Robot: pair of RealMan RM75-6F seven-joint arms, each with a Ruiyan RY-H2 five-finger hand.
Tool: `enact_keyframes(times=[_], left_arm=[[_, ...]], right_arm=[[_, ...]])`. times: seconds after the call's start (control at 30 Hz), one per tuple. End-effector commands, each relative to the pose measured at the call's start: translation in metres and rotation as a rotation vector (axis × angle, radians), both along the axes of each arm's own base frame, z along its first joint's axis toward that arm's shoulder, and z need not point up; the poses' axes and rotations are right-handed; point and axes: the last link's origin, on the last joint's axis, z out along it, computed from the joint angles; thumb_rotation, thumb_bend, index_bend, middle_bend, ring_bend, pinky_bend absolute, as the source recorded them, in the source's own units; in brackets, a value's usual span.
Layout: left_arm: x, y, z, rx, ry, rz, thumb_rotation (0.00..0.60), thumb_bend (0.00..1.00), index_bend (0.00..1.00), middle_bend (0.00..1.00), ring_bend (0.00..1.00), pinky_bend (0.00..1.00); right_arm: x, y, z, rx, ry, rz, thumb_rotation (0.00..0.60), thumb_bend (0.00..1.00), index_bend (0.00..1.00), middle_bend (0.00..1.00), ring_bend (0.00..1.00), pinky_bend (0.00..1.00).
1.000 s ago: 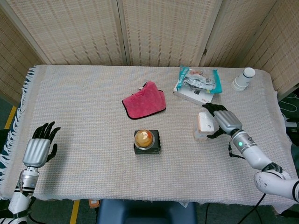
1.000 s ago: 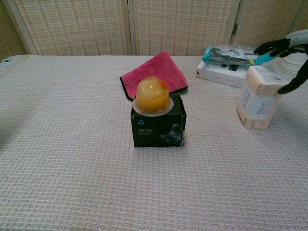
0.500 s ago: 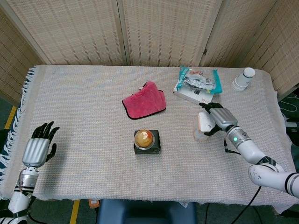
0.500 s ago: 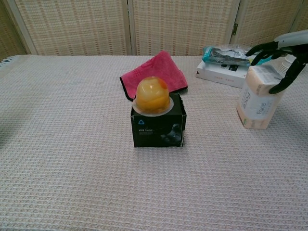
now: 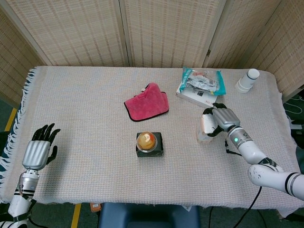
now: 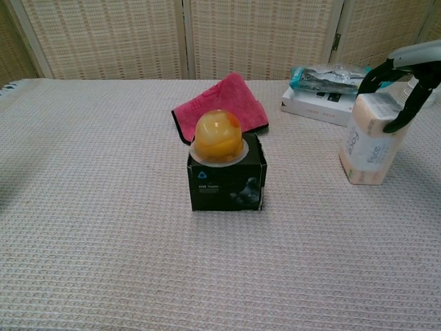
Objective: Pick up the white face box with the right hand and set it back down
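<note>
The right hand [image 5: 223,118] curls its dark fingers [image 6: 400,117] over the top of the white face box [image 6: 371,141], apparently touching it, though a firm grip cannot be confirmed. The box stands upright on the desk [image 5: 85,109], at about 3 o'clock from the black box with the orange ball [image 5: 149,143]. The left hand [image 5: 39,151] rests at 8 o'clock, fingers spread, holding nothing.

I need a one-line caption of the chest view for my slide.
Right hand closing its fingers around the top of the white face box, which stands on the woven tablecloth.
</note>
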Motion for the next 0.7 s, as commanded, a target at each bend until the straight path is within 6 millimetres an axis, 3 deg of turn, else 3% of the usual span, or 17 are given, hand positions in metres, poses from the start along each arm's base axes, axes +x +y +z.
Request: enact_keyframes(times=[0.03, 0.2, 0.47, 0.57, 0.7], left_arm=[[0.0, 0.0, 0.0, 0.0, -0.001, 0.001, 0.6, 0.55, 0.16, 0.0, 0.0, 0.11], [0.0, 0.0, -0.001, -0.003, 0.0, 0.001, 0.6, 0.55, 0.16, 0.0, 0.0, 0.11], [0.0, 0.0, -0.001, -0.002, 0.001, -0.001, 0.6, 0.55, 0.16, 0.0, 0.0, 0.11], [0.001, -0.001, 0.0, 0.0, -0.002, -0.002, 0.6, 0.55, 0.16, 0.0, 0.0, 0.11], [0.001, -0.001, 0.0, 0.001, -0.005, -0.003, 0.6, 0.55, 0.16, 0.0, 0.0, 0.11]], right_arm=[[0.0, 0.0, 0.0, -0.008, 0.006, 0.001, 0.6, 0.19, 0.36, 0.3, 0.09, 0.0], [-0.001, -0.001, 0.0, -0.028, 0.025, 0.001, 0.6, 0.29, 0.42, 0.38, 0.17, 0.0], [0.006, -0.002, 0.003, -0.082, -0.015, 0.033, 0.6, 0.3, 0.43, 0.42, 0.22, 0.0], [0.007, -0.002, 0.009, -0.134, -0.167, 0.038, 0.6, 0.3, 0.43, 0.42, 0.23, 0.0], [-0.009, -0.004, 0.017, -0.221, -0.46, 0.017, 0.6, 0.3, 0.43, 0.42, 0.23, 0.0]])
